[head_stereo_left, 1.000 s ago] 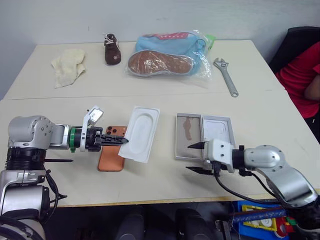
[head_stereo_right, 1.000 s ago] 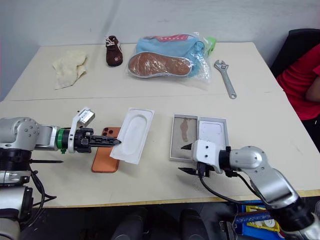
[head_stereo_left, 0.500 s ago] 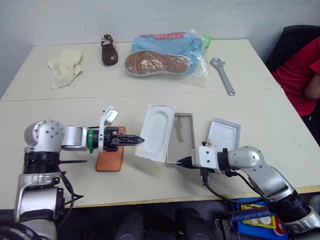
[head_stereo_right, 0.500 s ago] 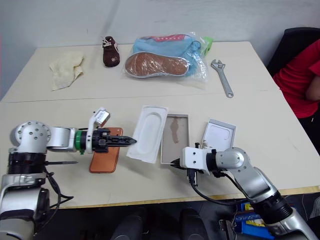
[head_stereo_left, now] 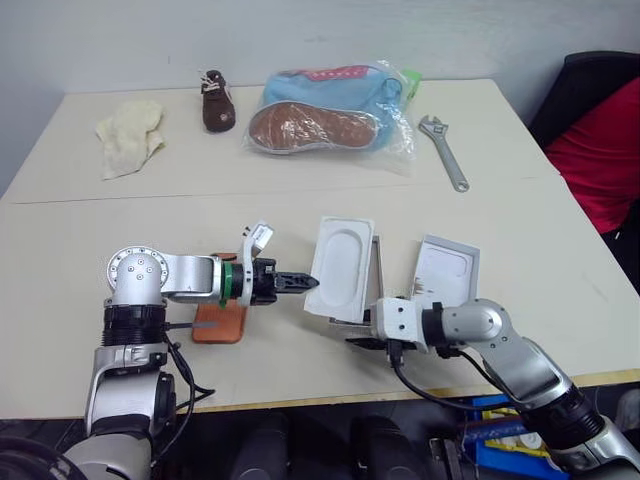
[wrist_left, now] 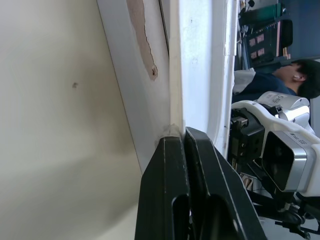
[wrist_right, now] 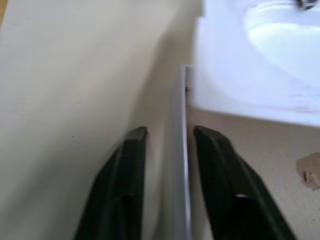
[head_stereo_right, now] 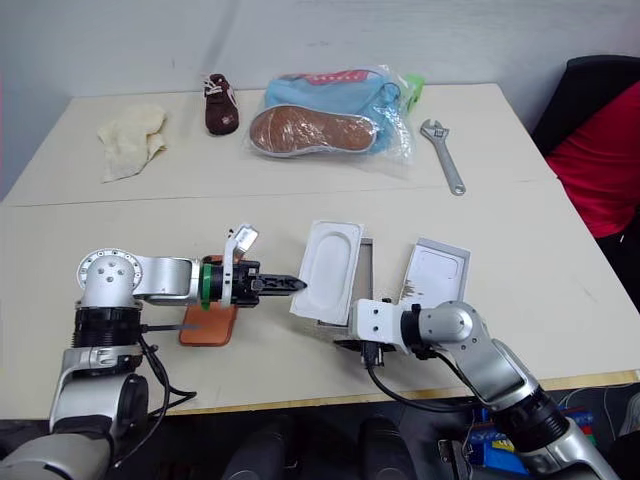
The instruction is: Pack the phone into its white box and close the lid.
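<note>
My left gripper (head_stereo_left: 305, 283) is shut on the left edge of a thin white moulded insert (head_stereo_left: 342, 265) and holds it tilted over the white box (head_stereo_right: 364, 268), covering most of it. The box's stained floor (wrist_left: 142, 55) shows beside the insert. Behind my left forearm the orange phone (head_stereo_left: 222, 325) lies flat on the table, half hidden. To the right of the box, the lid (head_stereo_left: 447, 272) lies askew, white inside up. My right gripper (wrist_right: 170, 131) is open, with one finger on each side of the box's near wall (wrist_right: 179, 110).
On the far table half are a cream cloth (head_stereo_left: 130, 135), a small brown shoe (head_stereo_left: 215, 100), a bagged blue shoe (head_stereo_left: 325, 110) and a wrench (head_stereo_left: 445, 150). A person in red (head_stereo_left: 605, 150) sits at the right edge.
My left gripper has carried the insert to the right until it covers the box. The right gripper has moved left to the box's near wall. The lid has shifted apart from the box and lies askew.
</note>
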{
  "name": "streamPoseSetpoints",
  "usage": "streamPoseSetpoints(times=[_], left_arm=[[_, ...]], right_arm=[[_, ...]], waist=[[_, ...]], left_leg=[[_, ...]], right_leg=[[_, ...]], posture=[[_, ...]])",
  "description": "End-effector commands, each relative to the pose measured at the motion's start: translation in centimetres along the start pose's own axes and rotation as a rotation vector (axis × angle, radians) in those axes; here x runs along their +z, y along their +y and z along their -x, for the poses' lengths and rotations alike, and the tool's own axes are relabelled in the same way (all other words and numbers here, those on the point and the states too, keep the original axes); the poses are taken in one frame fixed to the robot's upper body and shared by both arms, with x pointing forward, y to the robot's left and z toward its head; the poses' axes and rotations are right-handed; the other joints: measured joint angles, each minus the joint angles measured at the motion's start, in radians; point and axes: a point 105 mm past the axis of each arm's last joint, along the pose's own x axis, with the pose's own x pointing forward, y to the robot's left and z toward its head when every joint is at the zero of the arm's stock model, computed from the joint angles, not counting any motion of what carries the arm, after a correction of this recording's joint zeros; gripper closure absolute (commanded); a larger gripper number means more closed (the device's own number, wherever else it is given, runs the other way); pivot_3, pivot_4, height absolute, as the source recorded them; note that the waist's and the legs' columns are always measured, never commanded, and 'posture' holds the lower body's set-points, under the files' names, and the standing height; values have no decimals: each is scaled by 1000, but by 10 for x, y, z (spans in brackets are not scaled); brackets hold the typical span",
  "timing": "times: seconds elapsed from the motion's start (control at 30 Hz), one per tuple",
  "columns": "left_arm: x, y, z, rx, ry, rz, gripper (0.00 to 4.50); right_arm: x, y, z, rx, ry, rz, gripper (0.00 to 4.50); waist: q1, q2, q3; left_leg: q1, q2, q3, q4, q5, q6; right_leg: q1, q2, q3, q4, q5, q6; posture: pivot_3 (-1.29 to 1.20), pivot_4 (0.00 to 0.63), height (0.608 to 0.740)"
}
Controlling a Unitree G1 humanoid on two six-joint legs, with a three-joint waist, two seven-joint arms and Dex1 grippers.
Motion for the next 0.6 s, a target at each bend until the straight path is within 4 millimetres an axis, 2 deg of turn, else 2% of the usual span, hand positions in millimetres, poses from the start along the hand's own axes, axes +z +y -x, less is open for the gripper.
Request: streamPoseSetpoints(times=[0.03, 0.2, 0.23, 0.4, 0.5, 0.6], left_arm=[[8, -13, -4, -33, -25, -17, 4500], [3, -6, -13, 25, -26, 6, 4500], [1, -4, -14, 40, -26, 12, 4500], [-8, -1, -23, 57, -8, 35, 4500], [-15, -3, -29, 55, 12, 29, 4500], [-17, -2, -33, 68, 18, 35, 4500]], right_arm=[[21, 1, 16, -28, -59, 4, 1893], [43, 8, 61, -81, -120, -85, 187], [45, 8, 71, -101, -123, -105, 57], [44, 3, 111, -222, -73, -158, 57], [40, -1, 123, -279, -45, -167, 57], [41, -1, 125, -298, -46, -177, 57]], waist=[[2, 0, 0], [14, -1, 0], [14, -2, 0], [18, -4, 1], [22, -4, 0], [25, -5, 0]], left_leg=[[0, 0, 0, 0, 0, 0], [0, 0, 1, 0, 0, 0], [0, 0, 1, 0, 0, 0], [1, 0, 2, 0, -1, -1], [1, 0, 2, 0, -1, 0], [1, 0, 2, 0, -1, 0]], right_leg=[[0, 0, 0, 0, 0, 0], [1, 0, 0, -2, 0, 1], [2, 0, -1, -2, 0, 1], [2, 0, 0, -2, 0, 1], [2, 0, 0, -2, 0, 1], [2, 0, 0, -2, 0, 1]], posture=[[0, 150, 740], [0, 150, 740], [0, 150, 740], [0, 150, 740], [0, 150, 740], [0, 150, 740]])
